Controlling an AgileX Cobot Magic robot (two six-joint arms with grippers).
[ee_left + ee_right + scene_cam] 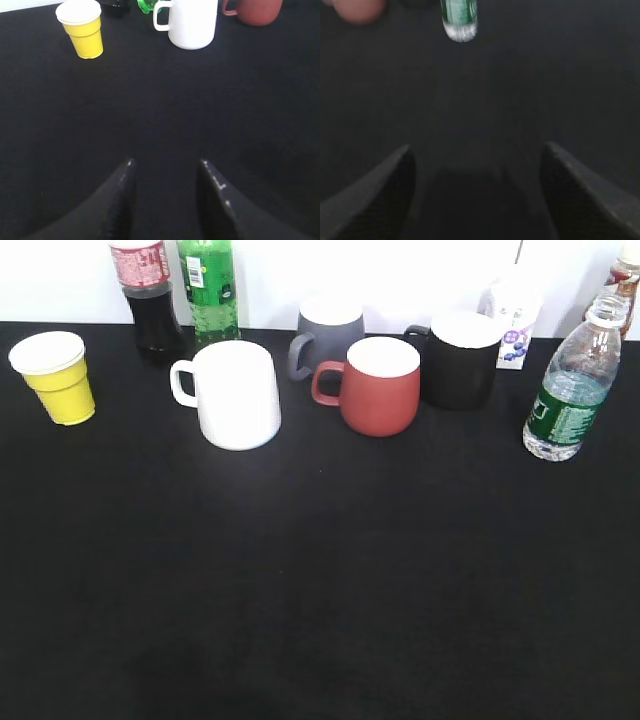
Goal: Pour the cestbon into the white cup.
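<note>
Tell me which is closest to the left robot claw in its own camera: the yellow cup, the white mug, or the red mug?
From the left gripper:
1. Yellow cup, upper left.
2. White mug, top middle; close call with the yellow cup.
3. Red mug, top right corner.

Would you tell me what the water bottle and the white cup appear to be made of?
The cestbon looks like clear thin plastic: see-through ribbed walls under a green label. The white cup seems glazed ceramic: thick, opaque, smooth all-white walls with a moulded loop handle.

Exterior looks down aslant; both wrist views skim the table (300, 590)
</note>
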